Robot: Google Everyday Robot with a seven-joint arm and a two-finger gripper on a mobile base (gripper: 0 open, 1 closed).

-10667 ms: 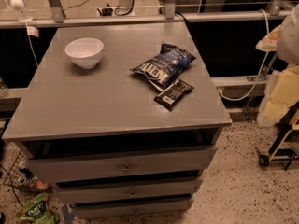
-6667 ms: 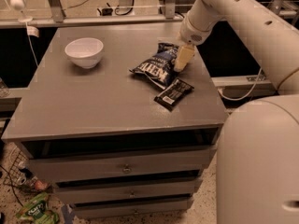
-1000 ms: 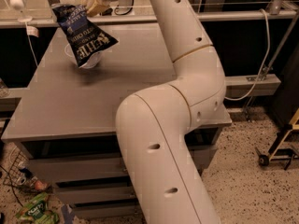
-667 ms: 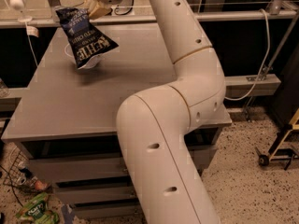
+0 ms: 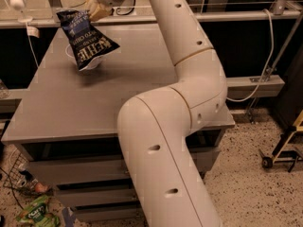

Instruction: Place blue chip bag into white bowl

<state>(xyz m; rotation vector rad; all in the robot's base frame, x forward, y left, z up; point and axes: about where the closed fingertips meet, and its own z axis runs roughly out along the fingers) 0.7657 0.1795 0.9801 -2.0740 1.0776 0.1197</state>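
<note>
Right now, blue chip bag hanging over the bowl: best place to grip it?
The flat top seam, from above, where the gripper is opening. The blue chip bag hangs tilted over the white bowl; its puffy crinkly body would likely slip, while the thin seam suits a two-finger pinch.

Your arm [image 5: 189, 79] rises from the lower foreground, bends at the elbow and stretches toward the upper left. Your gripper [image 5: 96, 11] sits near the top edge, opening at the upper edge of the blue chip bag [image 5: 87, 44].
</note>
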